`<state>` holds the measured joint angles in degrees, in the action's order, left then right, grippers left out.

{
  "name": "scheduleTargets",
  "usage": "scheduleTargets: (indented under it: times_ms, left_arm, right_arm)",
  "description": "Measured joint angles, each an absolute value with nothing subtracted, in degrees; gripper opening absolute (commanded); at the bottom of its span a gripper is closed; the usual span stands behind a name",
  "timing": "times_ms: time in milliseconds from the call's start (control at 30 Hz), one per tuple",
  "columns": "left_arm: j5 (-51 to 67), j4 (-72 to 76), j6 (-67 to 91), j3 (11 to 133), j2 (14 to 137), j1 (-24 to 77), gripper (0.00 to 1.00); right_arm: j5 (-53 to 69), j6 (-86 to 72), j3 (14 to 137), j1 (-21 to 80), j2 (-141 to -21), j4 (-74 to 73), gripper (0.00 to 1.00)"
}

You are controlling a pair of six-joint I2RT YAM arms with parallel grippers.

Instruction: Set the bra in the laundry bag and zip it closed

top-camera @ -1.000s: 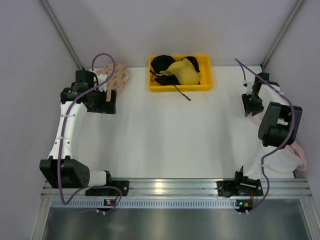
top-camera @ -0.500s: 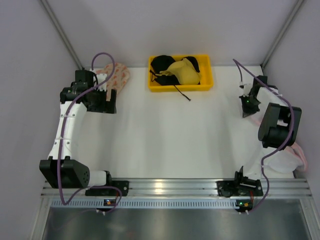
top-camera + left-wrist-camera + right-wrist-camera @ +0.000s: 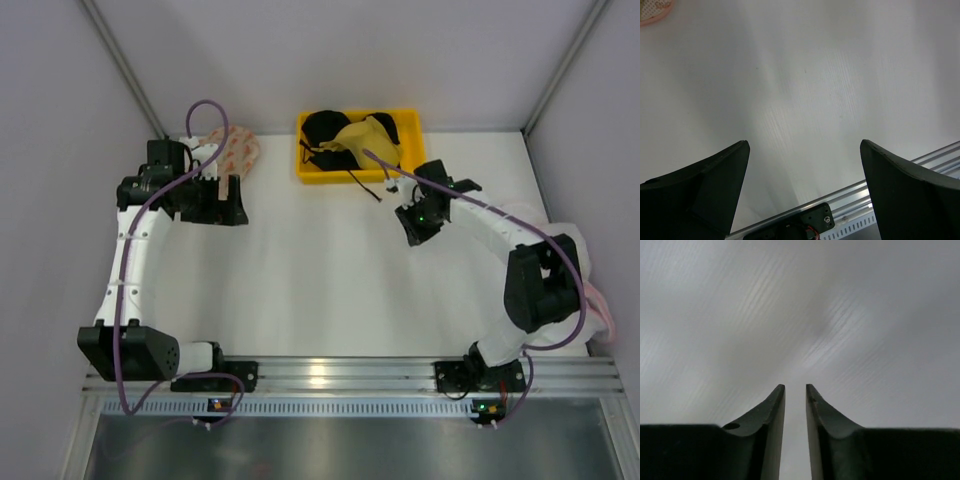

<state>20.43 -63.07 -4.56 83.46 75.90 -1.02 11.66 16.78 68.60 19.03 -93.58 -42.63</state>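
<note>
The mustard-yellow bra [image 3: 368, 142] lies on top of black bras in the yellow bin [image 3: 361, 176] at the back centre. The white mesh laundry bag [image 3: 575, 245] with a pink rim lies at the right edge, partly hidden under my right arm. My right gripper [image 3: 412, 232] [image 3: 795, 386] hangs over bare table just in front of the bin's right corner, its jaws drawn to a narrow slit with nothing between them. My left gripper [image 3: 225, 205] [image 3: 804, 145] is wide open and empty over bare table at the back left.
A smaller pinkish bag with orange-red marks [image 3: 234, 150] lies at the back left beside my left gripper; its edge shows in the left wrist view [image 3: 652, 6]. A black strap [image 3: 366, 186] hangs over the bin's front wall. Grey walls enclose the table.
My right arm has swung from the far right side to the middle, so its gripper is now near the bin's front right corner. My left gripper has shifted slightly right.
</note>
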Motion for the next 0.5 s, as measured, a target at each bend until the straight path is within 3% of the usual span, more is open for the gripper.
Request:
scheduleTargets:
  times_ms: [33, 67, 133, 167, 500]
  left_arm:
    - [20.80, -63.07, -4.43, 83.46, 75.72, -1.02, 0.98]
    - [21.17, -63.07, -4.40, 83.46, 75.46, -1.02, 0.98]
    - [21.65, -63.05, -4.43, 83.46, 74.81, -1.02, 0.98]
    - [21.74, -63.05, -4.45, 83.46, 74.39, -1.02, 0.98]
    - [21.58, -63.00, -4.71, 83.44, 73.41, -1.02, 0.98]
  right_arm:
    - [9.89, 16.10, 68.62, 19.29, -93.58, -42.50, 0.36]
    - [7.53, 15.46, 68.69, 19.09, -93.56, -42.26, 0.53]
    - [3.88, 14.63, 68.99, 17.26, -93.56, -42.22, 0.65]
    - [2.68, 14.41, 69.60, 15.44, -93.60, -42.35, 0.79]
    - [-3.46, 15.07, 75.81, -8.05, -98.85, -38.39, 0.82]
